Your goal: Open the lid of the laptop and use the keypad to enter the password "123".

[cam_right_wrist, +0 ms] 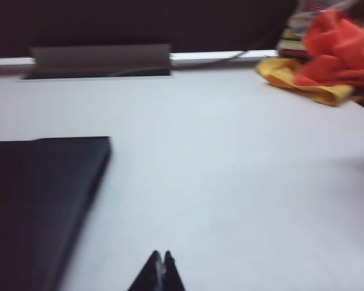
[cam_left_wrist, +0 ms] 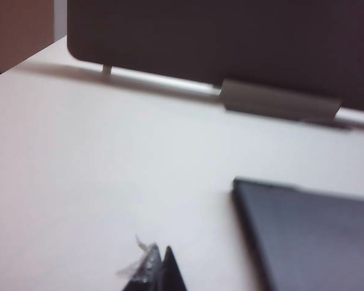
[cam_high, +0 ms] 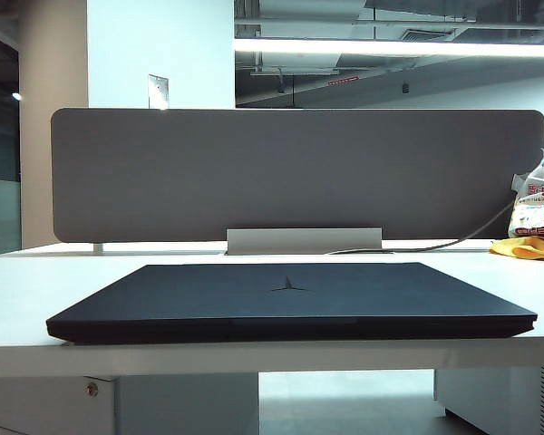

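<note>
Laptop [cam_high: 290, 304] sits shut, flat on the white table [cam_high: 36, 299], front edge near the table's front edge in the exterior view. Lid [cam_high: 290, 283] is down, w/ a small three-pointed emblem [cam_high: 289, 286] at its centre. Behind it stands the grey desk divider [cam_high: 299, 172], rounded corners, on a pale bracket [cam_high: 304, 240]. A cable [cam_high: 435, 243] runs along the table at the divider's foot & rises to the right. Far right: yellow and orange cloth [cam_high: 530, 245] and a plastic bag [cam_high: 537, 195]. No arm or gripper shows in this view.

Left wrist view: left gripper [cam_left_wrist: 158, 273] pokes in at the frame edge, tips pressed together, nothing between them; a scrap of clear tape [cam_left_wrist: 136, 260] clings to one finger. It hangs over bare table [cam_left_wrist: 109, 170], apart from the laptop corner [cam_left_wrist: 309, 230]. Divider [cam_left_wrist: 218, 42] and bracket [cam_left_wrist: 279, 103] are at the back.

Right wrist view: right gripper [cam_right_wrist: 161, 273] likewise at the frame edge, fingertips meeting, empty. Table [cam_right_wrist: 230, 182] lies under it, w/ the laptop's other side [cam_right_wrist: 42, 194] just beside but not touching. Orange cloth [cam_right_wrist: 337, 45] on yellow cloth [cam_right_wrist: 297, 79] is heaped at the far end near the divider [cam_right_wrist: 139, 24]; bracket [cam_right_wrist: 100, 60] sits below the divider. View is blurry.
</note>
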Controlling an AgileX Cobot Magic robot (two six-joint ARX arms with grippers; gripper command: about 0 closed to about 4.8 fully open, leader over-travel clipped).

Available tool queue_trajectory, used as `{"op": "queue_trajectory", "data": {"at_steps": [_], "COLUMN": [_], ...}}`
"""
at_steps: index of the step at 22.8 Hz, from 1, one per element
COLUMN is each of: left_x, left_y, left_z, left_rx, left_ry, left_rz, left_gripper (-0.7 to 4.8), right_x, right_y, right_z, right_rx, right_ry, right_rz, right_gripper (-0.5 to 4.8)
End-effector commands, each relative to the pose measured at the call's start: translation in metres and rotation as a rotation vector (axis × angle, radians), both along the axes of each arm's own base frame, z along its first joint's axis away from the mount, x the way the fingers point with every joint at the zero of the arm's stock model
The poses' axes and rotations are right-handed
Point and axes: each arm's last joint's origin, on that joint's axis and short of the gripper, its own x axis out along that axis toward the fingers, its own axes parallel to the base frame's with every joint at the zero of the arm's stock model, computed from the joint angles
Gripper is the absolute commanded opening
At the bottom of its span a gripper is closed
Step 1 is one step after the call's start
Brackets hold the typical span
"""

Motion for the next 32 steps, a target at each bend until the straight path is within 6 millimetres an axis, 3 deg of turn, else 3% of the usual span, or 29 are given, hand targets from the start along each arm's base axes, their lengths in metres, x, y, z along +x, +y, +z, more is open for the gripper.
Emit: {"op": "queue_trajectory", "data": {"at_steps": [1,6,11,14,20,24,32], "left_x": [0.000,0.000,-0.001,-0.002,-0.005,-0.007,0.000], "left_y": [-0.002,-0.002,-0.006,-0.009,-0.014,-0.019,-0.031], "left_z": [0.006,0.007,0.006,0.003,0.005,0.022,0.072], "left_rx": [-0.133,-0.284,-0.285,-0.289,-0.282,-0.242,-0.129], "left_ry": [-0.044,-0.037,-0.011,0.047,0.102,0.113,0.238], "left_rz": [-0.075,-0.089,-0.217,-0.309,-0.353,-0.389,-0.493], "left_gripper": [-0.06,0.00,-0.01,-0.01,-0.02,-0.02,-0.03], "right_x": [0.000,0.000,0.000,-0.003,-0.008,0.004,0.055], "right_y": [0.004,0.005,0.006,0.008,0.010,0.018,0.058], "right_z": [0.002,0.003,0.006,0.016,0.044,0.056,0.081], "right_rx": [0.048,0.096,0.277,0.319,0.322,0.319,0.327], "right_ry": [-0.021,-0.027,-0.024,-0.042,-0.021,0.093,0.391], "right_rz": [0.141,0.174,0.179,0.261,0.237,0.277,0.396], "right_gripper": [-0.01,-0.01,-0.01,-0.05,-0.05,-0.05,-0.05]}}
